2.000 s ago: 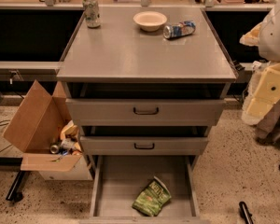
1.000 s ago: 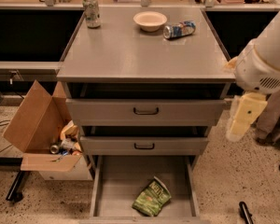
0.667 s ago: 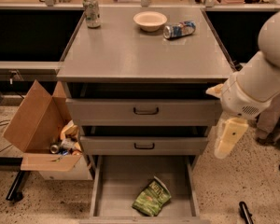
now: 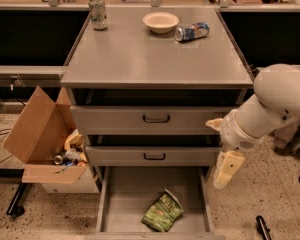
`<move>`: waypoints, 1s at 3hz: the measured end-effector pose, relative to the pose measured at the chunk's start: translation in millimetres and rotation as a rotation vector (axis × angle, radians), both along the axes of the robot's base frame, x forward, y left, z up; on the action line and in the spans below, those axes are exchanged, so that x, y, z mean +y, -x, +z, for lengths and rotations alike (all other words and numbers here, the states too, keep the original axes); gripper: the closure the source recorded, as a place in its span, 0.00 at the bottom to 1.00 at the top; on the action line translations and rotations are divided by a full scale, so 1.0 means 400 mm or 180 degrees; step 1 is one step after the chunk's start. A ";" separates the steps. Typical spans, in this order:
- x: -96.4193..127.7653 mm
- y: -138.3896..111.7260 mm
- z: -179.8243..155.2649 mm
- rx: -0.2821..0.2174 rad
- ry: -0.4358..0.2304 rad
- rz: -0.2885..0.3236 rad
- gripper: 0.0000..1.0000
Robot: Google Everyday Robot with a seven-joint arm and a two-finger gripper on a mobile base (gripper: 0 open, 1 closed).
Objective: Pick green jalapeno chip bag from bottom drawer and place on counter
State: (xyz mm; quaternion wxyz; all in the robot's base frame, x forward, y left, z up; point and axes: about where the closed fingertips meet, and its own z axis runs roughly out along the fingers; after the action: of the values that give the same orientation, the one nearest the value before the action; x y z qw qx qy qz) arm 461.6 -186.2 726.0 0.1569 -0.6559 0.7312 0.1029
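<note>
While my arm [image 4: 270,109] reaches in from the right, my pincer [image 4: 221,180] hangs low beside the cabinet. It is just outside the right wall of the bottom drawer [image 4: 135,194] and level with the middle drawer [image 4: 190,156]. It is spread wide open; it touches no object.

The green jalapeno chip bag [image 4: 162,211] lies flat on the floor of the bottom drawer, near the front edge and a little right of centre, tilted with its pale top edge pointing up and to the right. It sits forward of the middle drawer's front, so it is open from above. The bottom drawer's low right wall stands between the bag and my pincer.

Above, the top drawer [image 4: 120,120] and the middle drawer each carry a black handle, and both fronts stick out a little with a dark gap over them.

On the counter [image 4: 155,64], toward its far edge, a pale bowl [image 4: 161,22] stands just beside a blue-and-white can [image 4: 192,31] lying on its side. An upright can [image 4: 97,13] stands at the far left corner. The near part of the counter is bare grey.

Left of the cabinet, a cardboard box [image 4: 35,129] gapes open on the speckled floor [image 4: 270,199], with cans and wrappers inside. A dark object [image 4: 262,227] lies on the floor at my lower right.
</note>
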 end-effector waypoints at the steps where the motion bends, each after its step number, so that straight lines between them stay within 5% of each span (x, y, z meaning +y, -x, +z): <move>1: 0.000 0.000 0.000 0.0000 0.0000 0.0000 0.00; 2: 0.000 -0.014 -0.060 0.0011 -0.0079 -0.0049 0.00; 3: 0.008 -0.038 -0.244 0.0023 -0.0136 0.0028 0.00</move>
State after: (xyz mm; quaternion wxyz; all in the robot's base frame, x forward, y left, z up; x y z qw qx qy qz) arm 476.8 -183.0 628.4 0.1677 -0.6552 0.7265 0.1215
